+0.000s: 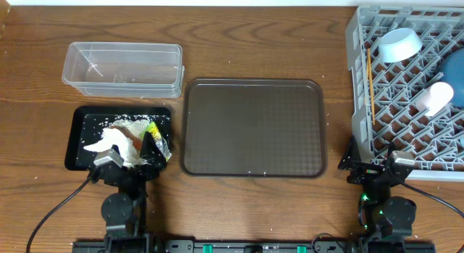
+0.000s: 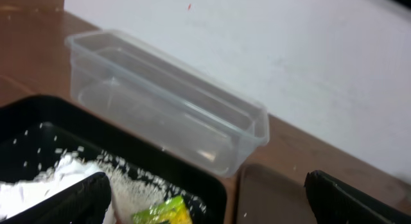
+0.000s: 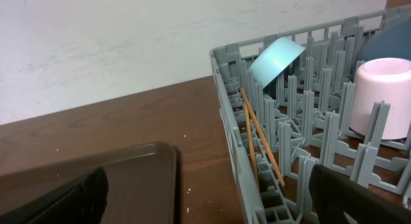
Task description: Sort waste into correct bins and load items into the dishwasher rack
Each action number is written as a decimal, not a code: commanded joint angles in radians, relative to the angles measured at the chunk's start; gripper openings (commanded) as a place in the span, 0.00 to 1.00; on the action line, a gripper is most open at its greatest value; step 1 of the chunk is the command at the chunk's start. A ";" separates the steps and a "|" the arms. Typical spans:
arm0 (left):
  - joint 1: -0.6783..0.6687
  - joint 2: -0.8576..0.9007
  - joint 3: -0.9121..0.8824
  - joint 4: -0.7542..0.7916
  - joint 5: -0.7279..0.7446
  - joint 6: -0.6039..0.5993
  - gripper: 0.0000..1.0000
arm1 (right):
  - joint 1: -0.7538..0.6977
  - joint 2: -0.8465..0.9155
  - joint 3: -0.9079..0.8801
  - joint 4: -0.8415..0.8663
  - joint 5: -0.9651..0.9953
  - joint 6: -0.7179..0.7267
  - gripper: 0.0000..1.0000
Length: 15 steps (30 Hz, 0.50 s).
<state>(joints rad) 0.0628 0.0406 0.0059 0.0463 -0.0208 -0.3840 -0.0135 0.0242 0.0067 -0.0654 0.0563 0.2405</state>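
The black bin holds loose white rice, a crumpled white tissue and the silver-and-yellow foil wrapper. The clear tub behind it looks empty. My left gripper is open at the black bin's near edge; its view shows the rice, wrapper, tissue and tub. The grey rack holds a light-blue bowl, dark-blue bowl, white cup and chopsticks. My right gripper is open and empty at the rack's near-left corner. The carrot is partly visible in the black bin.
A flat brown serving tray lies between the bins and the rack, with a few rice grains on it. Rice grains are scattered on the wooden table. In the right wrist view the chopsticks lean inside the rack wall.
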 commanded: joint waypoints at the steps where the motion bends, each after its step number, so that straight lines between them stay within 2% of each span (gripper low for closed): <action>1: -0.018 -0.040 -0.002 -0.039 0.015 0.033 0.99 | 0.016 -0.005 -0.001 -0.005 0.003 -0.013 0.99; 4: -0.025 -0.039 -0.002 -0.119 0.010 0.032 0.99 | 0.016 -0.005 -0.001 -0.005 0.003 -0.013 0.99; 15: -0.051 -0.036 -0.002 -0.120 0.013 0.032 0.99 | 0.016 -0.005 -0.001 -0.005 0.003 -0.013 0.99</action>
<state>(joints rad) 0.0166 0.0113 0.0193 -0.0265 0.0013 -0.3653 -0.0135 0.0242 0.0067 -0.0654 0.0563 0.2405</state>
